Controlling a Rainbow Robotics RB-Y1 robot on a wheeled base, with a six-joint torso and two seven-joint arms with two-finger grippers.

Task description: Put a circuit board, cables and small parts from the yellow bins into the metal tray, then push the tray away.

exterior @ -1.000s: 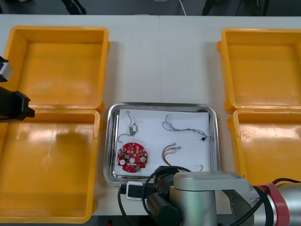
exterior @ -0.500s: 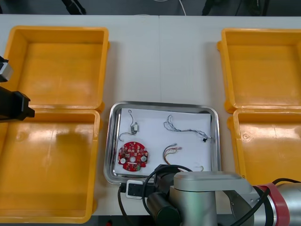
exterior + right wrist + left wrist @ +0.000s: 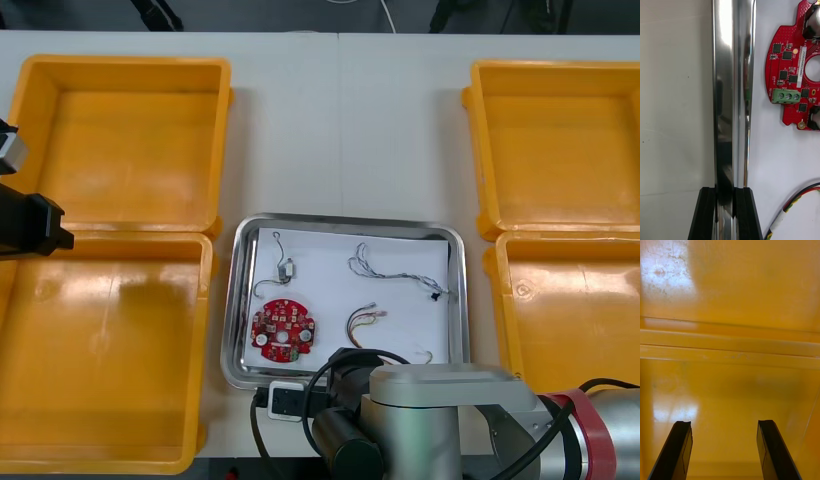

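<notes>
Front view: tray [image 3: 236,300] sits between the bins [image 3: 120,150], white inside. In it I see the board [image 3: 283,335], a blue and white cable [image 3: 390,270], a red and yellow cable [image 3: 362,321] and a thin grey cable [image 3: 284,268]. My right arm [image 3: 440,415] covers the tray's near edge. The left arm [image 3: 30,225] hangs over the left-hand bins.

Right wrist view: right gripper [image 3: 725,191] is clamped on the tray's rim, one finger outside over the table [image 3: 673,112], the other inside over the white. The board lies well ahead of the inner finger, clear of the rim. The red and yellow cable runs just beside that finger.

Left wrist view: left gripper [image 3: 724,425] has its fingers wide apart with nothing between them, above a bin floor. The rims where two bins meet cross ahead of the fingertips.
</notes>
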